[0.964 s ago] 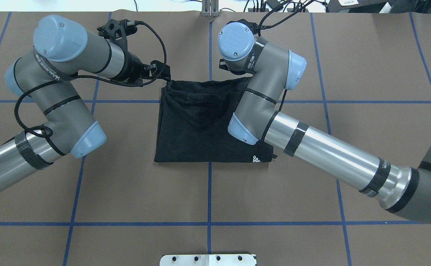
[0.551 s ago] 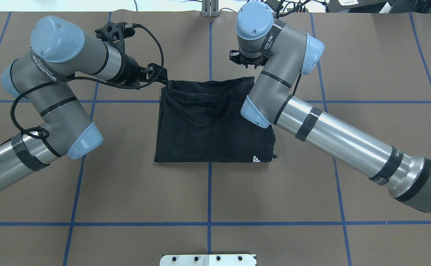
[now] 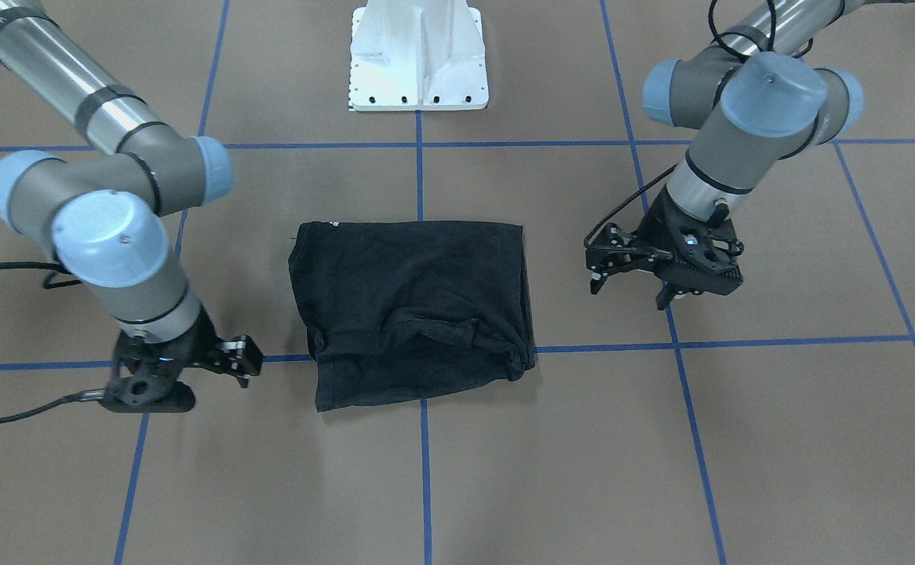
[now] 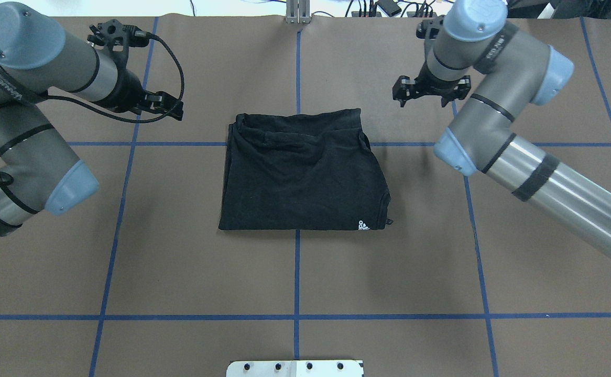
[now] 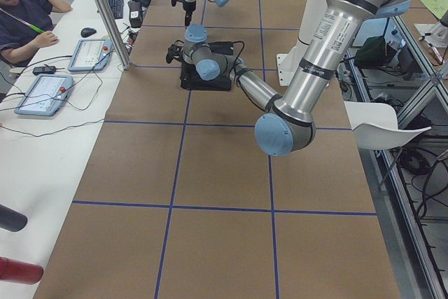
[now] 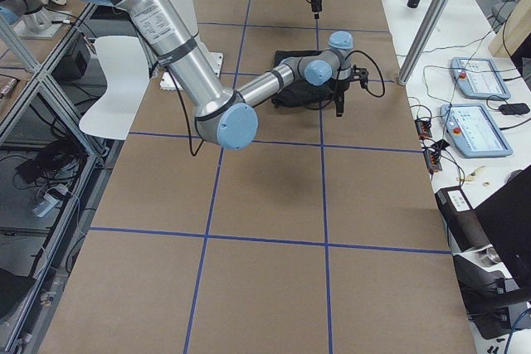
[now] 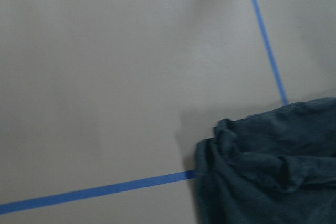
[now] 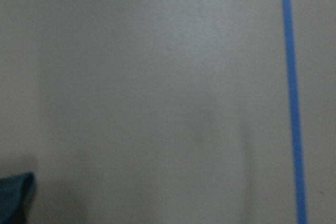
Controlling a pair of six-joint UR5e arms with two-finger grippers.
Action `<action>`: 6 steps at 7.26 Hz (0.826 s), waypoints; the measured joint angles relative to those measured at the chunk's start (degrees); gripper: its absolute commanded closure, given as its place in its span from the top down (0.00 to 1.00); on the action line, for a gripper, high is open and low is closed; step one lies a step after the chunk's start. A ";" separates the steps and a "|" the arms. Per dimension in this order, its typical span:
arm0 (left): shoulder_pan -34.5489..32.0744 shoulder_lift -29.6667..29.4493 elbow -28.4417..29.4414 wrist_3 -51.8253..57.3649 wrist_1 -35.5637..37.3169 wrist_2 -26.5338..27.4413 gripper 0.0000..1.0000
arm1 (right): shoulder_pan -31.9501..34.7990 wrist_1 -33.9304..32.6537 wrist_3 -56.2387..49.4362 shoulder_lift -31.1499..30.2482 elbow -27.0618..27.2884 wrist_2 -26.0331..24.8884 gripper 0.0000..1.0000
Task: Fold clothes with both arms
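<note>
T-shirt (image 4: 300, 173) lies folded square; your left gripper (image 4: 173, 107) and right gripper (image 4: 426, 96) hang beside it, jaws wide, empty; next likely calls for regripping an edge, or stopping.

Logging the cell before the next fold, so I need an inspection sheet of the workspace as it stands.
Surface: brown table with a blue tape grid, flat, no stains seen.
Job's things: black T-shirt folded into a rough rectangle at the centre, far edge bunched, small white print at one near corner.
Clutter: nothing seen.
Grippers: left gripper and right gripper both open and empty, apart from the shirt on either side.
Cables: black cable loops at the left wrist, off the shirt.
Surroundings: white pedestal base; a person at a side desk with control pendants.
</note>
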 measured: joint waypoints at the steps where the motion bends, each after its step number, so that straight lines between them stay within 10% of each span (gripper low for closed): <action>1: -3.51 0.96 -0.57 9.43 5.29 -0.14 1.00 | 3.50 -0.03 -7.12 -6.96 4.36 2.76 1.00; 6: -22.46 9.15 2.16 39.42 17.02 -9.65 1.00 | 24.93 -0.49 -43.77 -37.47 17.02 14.02 1.00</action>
